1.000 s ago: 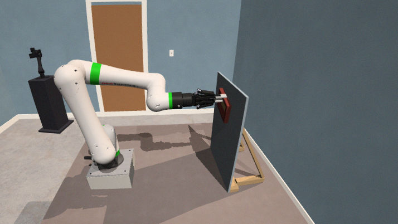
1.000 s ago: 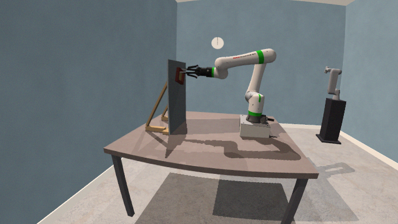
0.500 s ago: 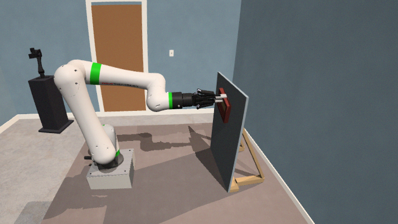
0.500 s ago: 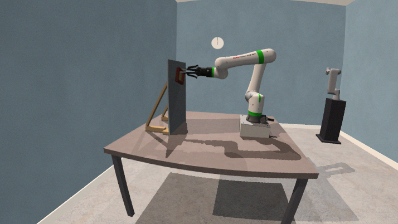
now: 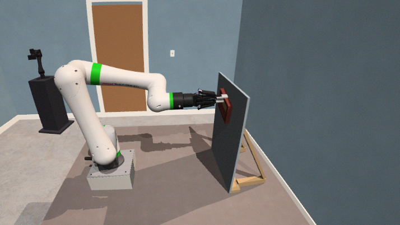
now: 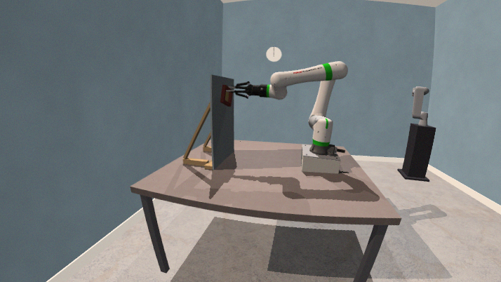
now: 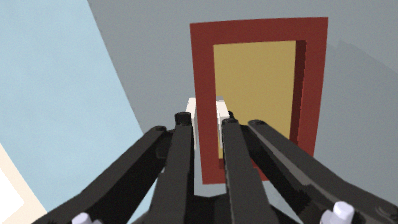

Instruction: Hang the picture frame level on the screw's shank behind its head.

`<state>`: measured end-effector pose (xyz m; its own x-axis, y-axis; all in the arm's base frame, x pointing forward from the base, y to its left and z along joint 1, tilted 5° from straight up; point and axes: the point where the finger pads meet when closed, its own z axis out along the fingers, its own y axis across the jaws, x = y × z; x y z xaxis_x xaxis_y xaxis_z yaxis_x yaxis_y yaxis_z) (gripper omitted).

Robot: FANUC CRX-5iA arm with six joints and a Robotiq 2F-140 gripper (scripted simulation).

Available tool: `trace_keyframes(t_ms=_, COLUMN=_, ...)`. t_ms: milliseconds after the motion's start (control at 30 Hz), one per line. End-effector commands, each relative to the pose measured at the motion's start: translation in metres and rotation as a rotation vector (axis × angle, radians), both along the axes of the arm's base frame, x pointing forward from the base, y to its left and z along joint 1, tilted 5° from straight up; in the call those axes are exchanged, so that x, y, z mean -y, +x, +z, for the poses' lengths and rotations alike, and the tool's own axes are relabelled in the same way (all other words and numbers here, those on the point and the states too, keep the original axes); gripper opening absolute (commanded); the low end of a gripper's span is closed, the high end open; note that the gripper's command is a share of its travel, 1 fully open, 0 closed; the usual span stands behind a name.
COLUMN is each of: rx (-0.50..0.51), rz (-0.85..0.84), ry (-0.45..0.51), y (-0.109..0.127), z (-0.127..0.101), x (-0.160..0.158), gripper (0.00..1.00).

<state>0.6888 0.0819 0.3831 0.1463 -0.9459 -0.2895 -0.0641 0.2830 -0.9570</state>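
- The gripper (image 5: 221,98) was seen closed on the top rail of the picture frame (image 5: 226,107); the white pads (image 7: 192,112) were clamped on either side of the red rail in the wrist view.
- The frame was held high against the dark upright board (image 5: 224,151), directly ahead of the jaws, with the arm (image 5: 123,78) stretched nearly level toward it.
- The frame's long axis was judged to run sideways across the board, most of the frame hanging below the grip point.
- The screw could not be made out in any view; it was presumably hidden behind the frame or the fingers. Whether the frame was seated on the shank, on the head, or on neither could not be told.
- The deciding relation was taken to be the frame's back against the board: it appeared close to or touching the board face, so the next move was judged to be a small downward settle, then release.
- The board was braced from behind by a wooden prop (image 5: 253,179) and stood on the table (image 6: 266,210) with the arm's base block (image 5: 92,182).
- Nothing but the frame was seen between the gripper and the board. A black pedestal (image 5: 50,112) stood well apart, on the floor.
- Risk noted: a frame let go while tilted or caught on the screw head might swing or drop.
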Motion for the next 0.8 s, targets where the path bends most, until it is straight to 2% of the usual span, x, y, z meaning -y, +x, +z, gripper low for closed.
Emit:
trace_keyframes(t_ms=0, rx=0.002, rz=0.0, ry=-0.008, y=0.0, z=0.0006, x=-0.0004, gripper=0.0)
trace_keyframes(t_ms=767, rx=0.016, rz=0.006, ry=-0.088, y=-0.0006, z=0.0027, x=-0.0049, gripper=0.0)
